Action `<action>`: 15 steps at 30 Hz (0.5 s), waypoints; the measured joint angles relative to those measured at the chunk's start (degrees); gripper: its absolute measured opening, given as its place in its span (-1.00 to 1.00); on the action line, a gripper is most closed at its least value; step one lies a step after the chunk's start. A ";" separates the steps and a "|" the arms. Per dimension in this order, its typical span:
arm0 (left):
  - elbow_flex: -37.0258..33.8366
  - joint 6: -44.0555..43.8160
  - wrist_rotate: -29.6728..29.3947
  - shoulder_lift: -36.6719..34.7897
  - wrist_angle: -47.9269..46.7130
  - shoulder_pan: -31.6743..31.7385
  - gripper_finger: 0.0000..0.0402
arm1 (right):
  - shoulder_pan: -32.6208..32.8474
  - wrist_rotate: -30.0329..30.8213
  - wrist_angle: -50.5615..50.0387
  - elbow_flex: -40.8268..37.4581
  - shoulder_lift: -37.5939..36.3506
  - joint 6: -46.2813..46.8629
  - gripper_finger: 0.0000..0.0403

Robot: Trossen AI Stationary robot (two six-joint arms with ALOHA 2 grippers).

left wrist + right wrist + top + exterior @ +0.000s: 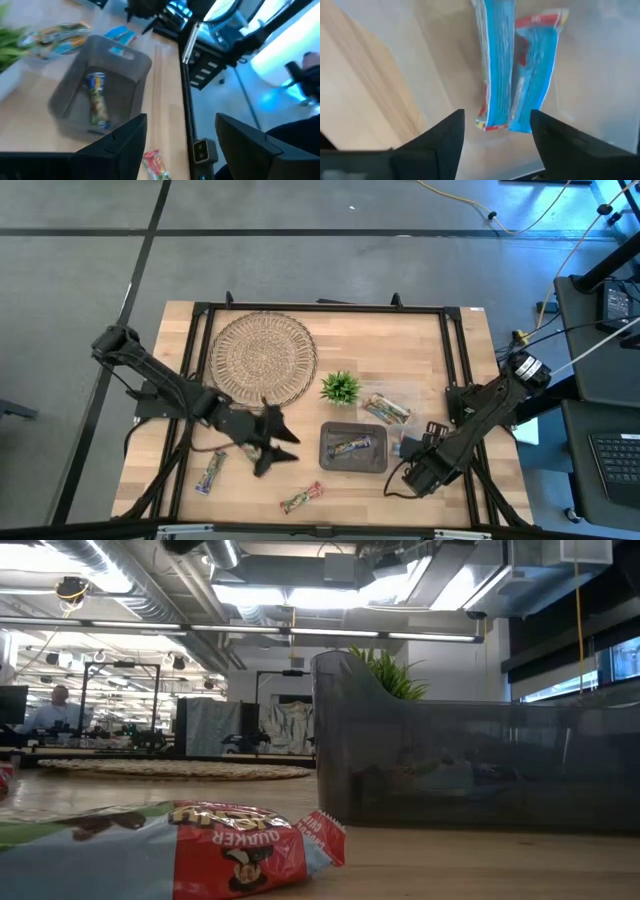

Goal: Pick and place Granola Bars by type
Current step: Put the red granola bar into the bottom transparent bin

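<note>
Left gripper [272, 442]: we see it well above the table, just left of the grey bin; in the left wrist view its fingers [120, 145] stand apart with nothing between them.
Right gripper [415, 470]: we see it at the table's right front, just right of the bin; in the right wrist view its fingers [442, 142] are spread, holding nothing, above two blue bars.
Blue bars [512, 70]: we find two side by side under the right gripper, one on edge, touching each other, in what seems a clear tray whose edges we cannot make out well.
Grey bin [325, 463]: we see it front of centre, with one green-and-tan bar [353, 446] lying inside.
Clear tray [405, 394]: right of the plant, holding several mixed-colour bars [385, 409].
Loose bars: we count one [210, 472] on the table left of the left gripper and one red-and-green [301, 497] near the front edge.
Plant [341, 387]: between mat and clear tray.
Mat [262, 357]: round, woven, at back left.
</note>
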 joint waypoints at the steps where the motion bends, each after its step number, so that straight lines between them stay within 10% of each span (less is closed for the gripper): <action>1: 1.83 0.37 -0.83 2.09 -0.90 -0.85 0.13 | 0.00 0.74 -0.05 0.08 -0.30 -0.44 0.13; 15: 38.70 -14.11 -0.94 34.19 -36.96 -6.96 0.13 | 0.00 5.82 -3.02 -0.12 -1.16 -4.80 0.13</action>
